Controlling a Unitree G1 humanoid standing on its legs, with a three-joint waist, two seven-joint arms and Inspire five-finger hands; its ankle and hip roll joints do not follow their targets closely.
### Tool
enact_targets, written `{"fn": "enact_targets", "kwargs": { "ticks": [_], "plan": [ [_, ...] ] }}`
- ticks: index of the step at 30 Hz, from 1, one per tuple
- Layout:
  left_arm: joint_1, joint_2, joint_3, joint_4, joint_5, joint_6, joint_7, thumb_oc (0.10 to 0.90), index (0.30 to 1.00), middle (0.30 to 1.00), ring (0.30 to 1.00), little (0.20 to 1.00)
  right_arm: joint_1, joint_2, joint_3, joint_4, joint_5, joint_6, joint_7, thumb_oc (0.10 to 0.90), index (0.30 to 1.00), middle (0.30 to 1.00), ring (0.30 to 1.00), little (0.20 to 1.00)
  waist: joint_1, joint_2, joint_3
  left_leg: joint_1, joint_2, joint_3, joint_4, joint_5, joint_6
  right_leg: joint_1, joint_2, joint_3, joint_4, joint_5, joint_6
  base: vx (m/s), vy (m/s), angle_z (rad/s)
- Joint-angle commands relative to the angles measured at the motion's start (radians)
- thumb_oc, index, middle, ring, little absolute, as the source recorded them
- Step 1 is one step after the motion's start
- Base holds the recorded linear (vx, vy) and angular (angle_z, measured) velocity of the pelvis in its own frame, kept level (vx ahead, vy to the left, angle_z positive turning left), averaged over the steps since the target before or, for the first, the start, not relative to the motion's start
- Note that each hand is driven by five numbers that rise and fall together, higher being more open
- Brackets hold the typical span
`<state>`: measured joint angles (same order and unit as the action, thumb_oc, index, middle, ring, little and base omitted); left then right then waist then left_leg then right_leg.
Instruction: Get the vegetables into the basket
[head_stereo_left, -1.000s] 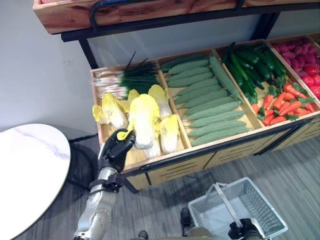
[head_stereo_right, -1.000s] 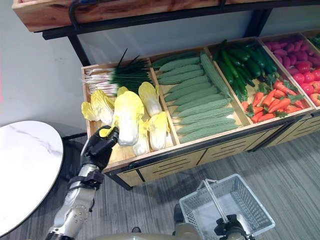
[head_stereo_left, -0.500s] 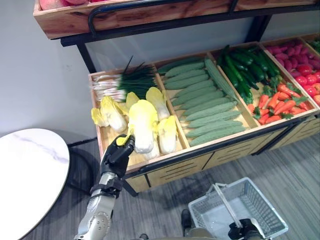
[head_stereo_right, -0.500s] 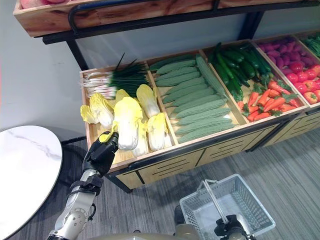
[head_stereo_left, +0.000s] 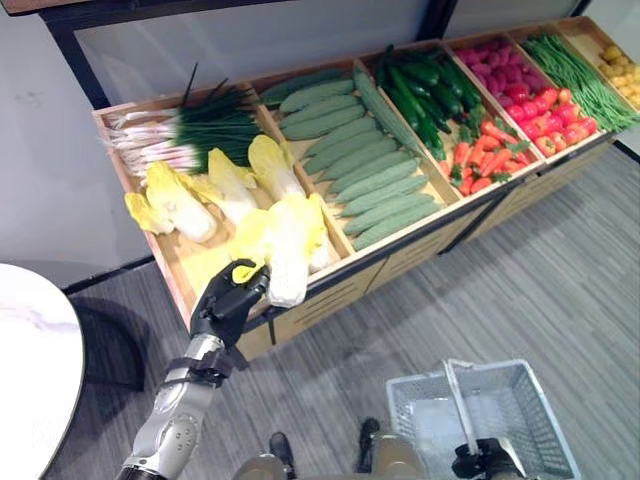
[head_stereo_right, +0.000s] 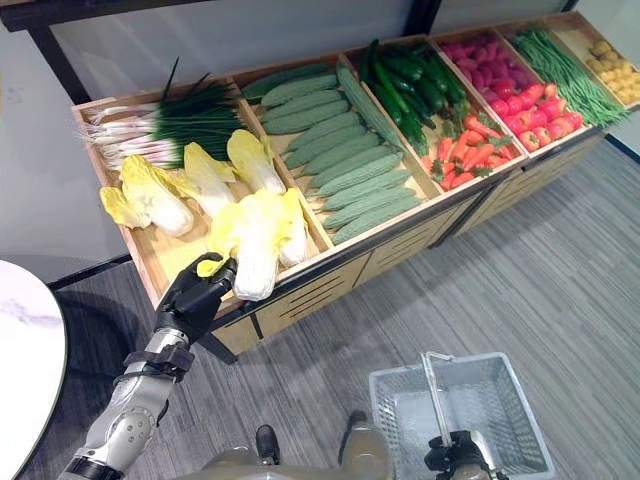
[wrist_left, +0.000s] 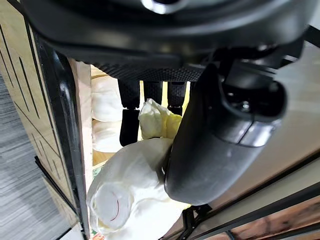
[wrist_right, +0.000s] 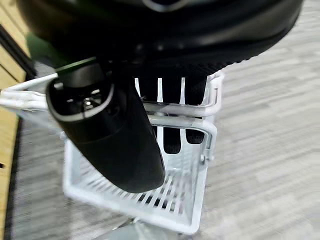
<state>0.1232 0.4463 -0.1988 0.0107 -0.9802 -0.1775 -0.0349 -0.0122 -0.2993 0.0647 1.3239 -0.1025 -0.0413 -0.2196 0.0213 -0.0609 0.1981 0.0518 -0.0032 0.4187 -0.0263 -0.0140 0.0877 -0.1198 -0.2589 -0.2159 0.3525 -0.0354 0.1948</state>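
A pale yellow napa cabbage (head_stereo_left: 287, 245) is held up over the front edge of the left wooden crate (head_stereo_left: 190, 275). My left hand (head_stereo_left: 232, 300) is shut on an outer leaf at its side. In the left wrist view the thumb (wrist_left: 220, 135) and fingers pinch the cabbage (wrist_left: 135, 190) by the crate's front rail. My right hand (head_stereo_left: 480, 462) is at the bottom right, curled round the handle (wrist_right: 175, 107) of the light grey plastic basket (head_stereo_left: 500, 367), which hangs over the floor.
More cabbages (head_stereo_left: 180, 200) and spring onions (head_stereo_left: 175, 135) share the left crate. Further right are crates of green gourds (head_stereo_left: 360, 160), dark cucumbers (head_stereo_left: 425, 90), carrots (head_stereo_left: 478, 160), red vegetables (head_stereo_left: 530, 95) and green beans (head_stereo_left: 570, 65). A white round table (head_stereo_left: 25, 370) stands at the left.
The view has shifted. My left hand has turned the cabbage and moved it a little way over the crate's front edge, where it now overhangs. The right hand still holds the basket.
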Motion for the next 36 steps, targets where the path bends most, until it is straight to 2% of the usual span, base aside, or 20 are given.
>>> {"fn": "enact_targets", "kwargs": {
  "ticks": [1,2,3,7,8,12,14,15,17,18,20,22,23,25,29,31,34,35,36],
  "plan": [
    [-0.060,-0.015,0.056,-0.177,0.018,-0.070,-0.076,0.400,0.300,0.300,0.300,0.300,-0.004,-0.022,0.032,0.020,0.004,-0.010,-0.023,0.400,0.300,0.300,0.300,0.300,0.003,-0.017,-0.076,-0.073,0.043,-0.123,0.042,-0.038,-0.065,0.062,0.002,-0.009,-0.196,0.130,-0.007,0.06,-0.041,-0.64],
    [-0.057,-0.017,0.055,-0.175,0.014,-0.064,-0.087,0.400,0.300,0.300,0.300,0.300,-0.004,-0.021,0.032,0.018,0.001,-0.009,-0.023,0.400,0.300,0.300,0.300,0.300,0.011,-0.020,-0.080,-0.052,0.037,-0.114,0.035,-0.058,-0.074,0.080,-0.009,-0.055,-0.218,0.120,0.009,0.07,-0.086,-0.60],
    [-0.055,-0.016,0.062,-0.176,0.014,-0.066,-0.085,0.400,0.300,0.300,0.300,0.300,-0.003,-0.019,0.034,0.017,0.000,-0.007,-0.023,0.400,0.300,0.300,0.300,0.300,0.010,-0.020,-0.081,-0.047,0.036,-0.106,0.032,-0.059,-0.075,0.087,-0.004,-0.064,-0.233,0.109,0.010,0.09,-0.102,-0.66],
    [-0.060,-0.024,0.062,-0.179,0.011,-0.070,-0.085,0.400,0.300,0.300,0.300,0.300,0.005,-0.020,0.034,0.010,0.004,-0.006,-0.021,0.400,0.300,0.300,0.300,0.300,-0.005,-0.017,-0.081,-0.046,0.049,-0.094,0.041,-0.050,-0.090,0.098,0.024,-0.067,-0.273,0.079,-0.005,0.00,-0.120,-0.28],
    [-0.066,-0.026,0.064,-0.177,0.008,-0.072,-0.083,0.400,0.300,0.300,0.300,0.300,0.006,-0.023,0.032,0.007,0.008,-0.007,-0.021,0.400,0.300,0.300,0.300,0.300,-0.008,-0.018,-0.078,-0.060,0.055,-0.079,0.045,-0.025,-0.089,0.092,0.030,-0.075,-0.290,0.090,-0.021,-0.08,-0.239,-0.30],
    [-0.077,-0.042,0.055,-0.174,-0.008,-0.073,-0.078,0.400,0.300,0.300,0.300,0.300,0.013,-0.036,0.021,0.006,0.024,-0.006,-0.030,0.400,0.300,0.300,0.300,0.300,-0.029,0.001,-0.074,-0.055,0.082,-0.070,0.028,0.006,-0.116,0.099,0.064,-0.062,-0.335,0.080,-0.034,-0.03,-0.196,-0.25],
    [-0.092,-0.062,0.040,-0.167,-0.026,-0.072,-0.071,0.400,0.300,0.300,0.300,0.300,0.021,-0.061,-0.002,0.003,0.050,-0.006,-0.051,0.400,0.300,0.300,0.300,0.300,-0.055,0.033,-0.069,-0.048,0.127,-0.062,-0.007,0.060,-0.153,0.096,0.114,-0.042,-0.350,0.060,-0.060,-0.02,-0.406,-0.20],
    [-0.107,-0.079,0.030,-0.158,-0.032,-0.074,-0.068,0.400,0.300,0.300,0.300,0.300,0.019,-0.075,-0.006,0.001,0.059,-0.009,-0.057,0.400,0.300,0.300,0.300,0.300,-0.065,0.046,-0.061,-0.056,0.143,-0.065,0.004,0.075,-0.169,0.096,0.133,-0.039,-0.355,0.053,-0.072,-0.03,-0.325,-0.14],
    [-0.129,-0.093,0.013,-0.152,-0.035,-0.077,-0.070,0.400,0.300,0.300,0.300,0.300,0.013,-0.095,-0.008,-0.004,0.070,-0.014,-0.064,0.400,0.300,0.300,0.300,0.300,-0.075,0.056,-0.046,-0.078,0.165,-0.089,0.070,0.068,-0.186,0.104,0.152,-0.030,-0.362,0.044,-0.092,-0.02,-0.291,-0.24],
    [-0.142,-0.101,-0.002,-0.155,-0.030,-0.080,-0.067,0.400,0.300,0.300,0.300,0.300,-0.001,-0.111,-0.006,-0.001,0.070,-0.012,-0.069,0.400,0.300,0.300,0.300,0.300,-0.066,0.058,-0.034,-0.093,0.158,-0.161,0.106,0.069,-0.192,0.107,0.160,-0.015,-0.361,0.039,-0.100,-0.01,-0.198,-0.31],
    [-0.149,-0.116,-0.018,-0.157,-0.023,-0.086,-0.059,0.400,0.300,0.300,0.300,0.300,-0.034,-0.128,0.010,-0.008,0.072,-0.016,-0.078,0.400,0.300,0.300,0.300,0.300,-0.024,0.057,-0.025,-0.145,0.073,-0.407,0.092,0.047,-0.178,0.099,0.168,0.052,-0.359,0.038,-0.106,0.04,-0.087,-0.82],
    [-0.142,-0.113,-0.015,-0.168,-0.029,-0.100,-0.057,0.400,0.300,0.300,0.300,0.300,-0.058,-0.131,0.033,-0.001,0.065,-0.021,-0.081,0.400,0.300,0.300,0.300,0.300,0.012,0.059,-0.037,-0.218,0.029,-0.638,0.046,0.096,-0.178,0.095,0.189,0.148,-0.365,0.045,-0.105,0.16,-0.030,-1.06],
    [-0.142,-0.113,-0.015,-0.168,-0.029,-0.100,-0.057,0.400,0.300,0.300,0.300,0.300,-0.058,-0.130,0.034,0.000,0.065,-0.021,-0.081,0.400,0.300,0.300,0.300,0.300,0.011,0.058,-0.036,-0.216,0.028,-0.639,0.045,0.096,-0.178,0.097,0.188,0.147,-0.365,0.044,-0.105,0.14,0.011,-1.19],
    [-0.125,-0.110,0.005,-0.173,-0.037,-0.105,-0.064,0.400,0.300,0.300,0.300,0.300,-0.069,-0.122,0.049,0.000,0.069,-0.030,-0.071,0.400,0.300,0.300,0.300,0.300,0.032,0.064,-0.036,-0.236,-0.012,-0.741,0.045,0.112,-0.183,0.104,0.206,0.215,-0.362,0.037,-0.104,0.09,0.046,-1.16],
    [-0.113,-0.102,0.003,-0.174,-0.045,-0.105,-0.076,0.400,0.300,0.300,0.300,0.300,-0.057,-0.106,0.048,0.001,0.075,-0.036,-0.059,0.400,0.300,0.300,0.300,0.300,0.027,0.063,-0.050,-0.203,-0.014,-0.710,0.047,0.092,-0.164,0.120,0.196,0.244,-0.351,0.020,-0.093,0.10,0.147,-0.61],
    [-0.111,-0.092,0.000,-0.174,-0.046,-0.103,-0.082,0.400,0.300,0.300,0.300,0.300,-0.050,-0.098,0.047,0.004,0.079,-0.034,-0.053,0.400,0.300,0.300,0.300,0.300,0.024,0.055,-0.056,-0.185,-0.020,-0.690,0.046,0.076,-0.145,0.121,0.184,0.264,-0.345,0.020,-0.086,0.09,0.211,-0.34],
    [-0.109,-0.068,-0.001,-0.180,-0.044,-0.104,-0.084,0.400,0.300,0.300,0.300,0.300,-0.036,-0.082,0.049,0.005,0.075,-0.033,-0.044,0.400,0.300,0.300,0.300,0.300,0.024,0.042,-0.066,-0.162,-0.028,-0.634,0.046,0.051,-0.117,0.107,0.160,0.310,-0.341,0.033,-0.062,0.05,0.263,-0.56],
    [-0.107,-0.056,0.002,-0.183,-0.041,-0.103,-0.082,0.400,0.300,0.300,0.300,0.300,-0.024,-0.071,0.048,0.009,0.069,-0.029,-0.039,0.400,0.300,0.300,0.300,0.300,0.020,0.032,-0.070,-0.150,-0.036,-0.598,0.045,0.038,-0.102,0.096,0.140,0.330,-0.337,0.048,-0.041,0.04,0.265,-0.83],
    [-0.107,-0.056,0.002,-0.183,-0.041,-0.103,-0.082,0.400,0.300,0.300,0.300,0.300,-0.023,-0.071,0.047,0.009,0.069,-0.029,-0.039,0.400,0.300,0.300,0.300,0.300,0.021,0.032,-0.070,-0.150,-0.036,-0.596,0.046,0.038,-0.102,0.096,0.140,0.331,-0.337,0.048,-0.041,0.01,0.295,-0.78]
  ]
}}
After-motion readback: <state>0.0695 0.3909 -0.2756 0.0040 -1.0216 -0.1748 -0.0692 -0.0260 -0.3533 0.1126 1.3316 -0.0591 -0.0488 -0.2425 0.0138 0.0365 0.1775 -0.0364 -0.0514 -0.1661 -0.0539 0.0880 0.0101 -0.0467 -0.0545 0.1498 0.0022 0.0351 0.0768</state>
